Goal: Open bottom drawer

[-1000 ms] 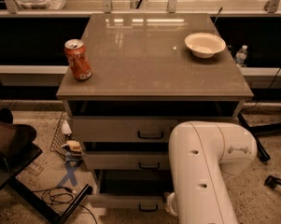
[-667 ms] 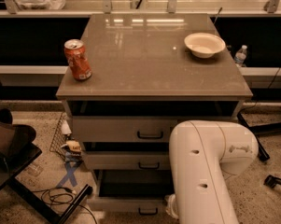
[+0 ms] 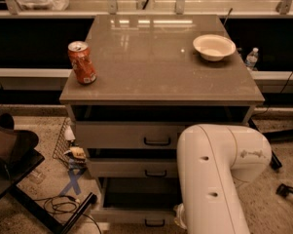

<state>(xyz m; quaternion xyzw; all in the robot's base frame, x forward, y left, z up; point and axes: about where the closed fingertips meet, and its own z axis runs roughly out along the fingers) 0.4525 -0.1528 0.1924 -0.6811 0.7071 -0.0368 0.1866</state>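
Note:
The cabinet (image 3: 160, 67) has three grey-beige drawers with black bar handles. The bottom drawer (image 3: 136, 217) is the lowest; its front stands forward of the two above, with a dark gap over it, and its handle (image 3: 155, 223) shows at the frame's bottom edge. My white arm (image 3: 214, 179) reaches down in front of the cabinet's right side. My gripper (image 3: 179, 217) is mostly hidden behind the arm, low down by the right part of the bottom drawer's front.
An orange soda can (image 3: 82, 63) and a white bowl (image 3: 214, 47) stand on the cabinet top. A dark chair (image 3: 9, 155), cables (image 3: 63, 206) and small clutter lie on the floor at left. A water bottle (image 3: 252, 58) stands behind at right.

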